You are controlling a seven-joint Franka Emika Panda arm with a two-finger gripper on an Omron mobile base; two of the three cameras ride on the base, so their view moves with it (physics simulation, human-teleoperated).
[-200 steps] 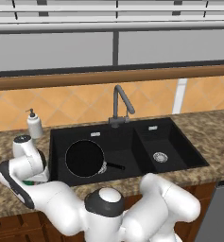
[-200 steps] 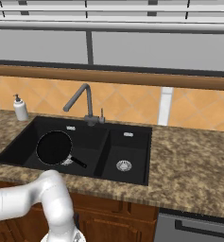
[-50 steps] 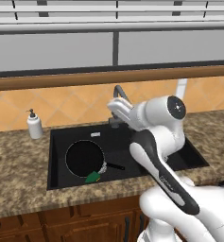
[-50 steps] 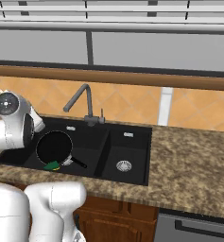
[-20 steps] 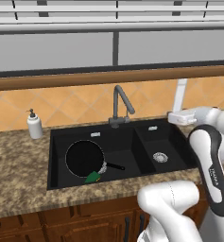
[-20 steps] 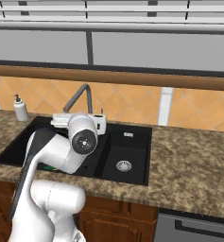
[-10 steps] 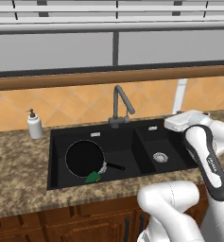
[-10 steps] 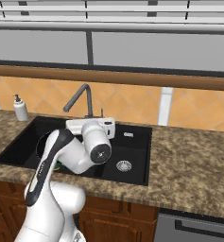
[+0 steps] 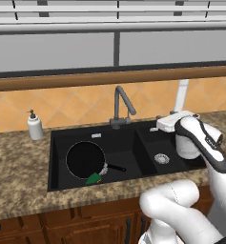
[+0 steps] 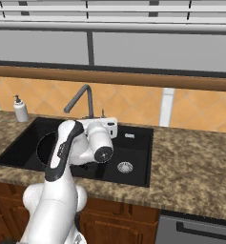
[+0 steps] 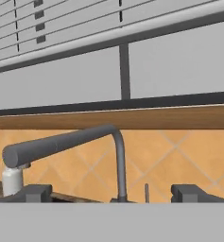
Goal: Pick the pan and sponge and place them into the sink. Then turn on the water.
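Observation:
The black pan (image 9: 85,159) lies in the large basin of the black sink (image 9: 129,147), handle pointing right. The green sponge (image 9: 93,179) lies in that basin at the pan's front edge. My arm hides part of the pan (image 10: 44,145) in the right base view. My hand (image 9: 173,122) hovers above the smaller basin, level with the dark-grey faucet (image 9: 120,102) and to its right. In the hand view my gripper (image 11: 113,194) is open, its fingertips (image 11: 34,193) wide apart, with the faucet's upright (image 11: 119,163) straight ahead. No water shows under the spout (image 11: 14,158).
A white soap dispenser (image 9: 35,127) stands on the granite counter left of the sink. The smaller basin's metal drain (image 10: 125,167) lies below my hand. A tiled backsplash, a wooden ledge (image 9: 109,78) and a window rise behind the faucet.
My hand has shifted a little toward the faucet above the smaller basin while the arm's elbow swung round. The jaws stayed open. Pan and sponge have not moved.

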